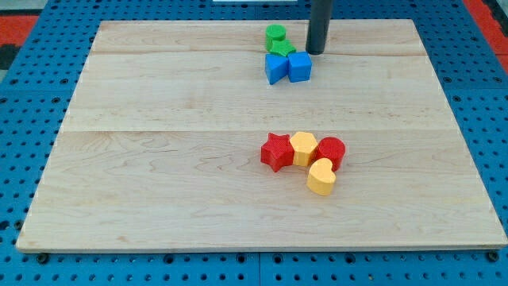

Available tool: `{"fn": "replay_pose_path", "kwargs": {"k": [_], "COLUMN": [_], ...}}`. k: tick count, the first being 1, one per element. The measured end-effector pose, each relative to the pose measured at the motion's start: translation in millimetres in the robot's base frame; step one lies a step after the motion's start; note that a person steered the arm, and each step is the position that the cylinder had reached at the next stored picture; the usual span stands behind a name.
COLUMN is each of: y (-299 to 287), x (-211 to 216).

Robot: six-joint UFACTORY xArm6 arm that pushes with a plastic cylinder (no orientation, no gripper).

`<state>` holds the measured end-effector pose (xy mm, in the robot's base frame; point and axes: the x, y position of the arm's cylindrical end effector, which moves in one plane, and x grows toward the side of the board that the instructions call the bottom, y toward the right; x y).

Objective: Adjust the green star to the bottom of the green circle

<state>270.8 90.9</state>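
Just right of the green star (pixel 281 48), the rod's tip (pixel 317 52) is sitting bare, gripping nothing, while the star is touching the green circle (pixel 275 34) from below, so only gentle nudging is looking wise.

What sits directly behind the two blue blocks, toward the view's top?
The green star, touching the blue blocks, with the green circle beyond it. My tip stands right of the star. The star's lower edge is hidden.
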Motion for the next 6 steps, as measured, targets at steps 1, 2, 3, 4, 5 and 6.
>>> {"fn": "replay_pose_path", "kwargs": {"k": [1, 2, 3, 4, 5, 6], "y": [-20.0, -21.1, -21.1, -25.1, -29.0, -28.1], "x": [0.4, 0.4, 0.3, -0.5, -5.9, -8.8]}}
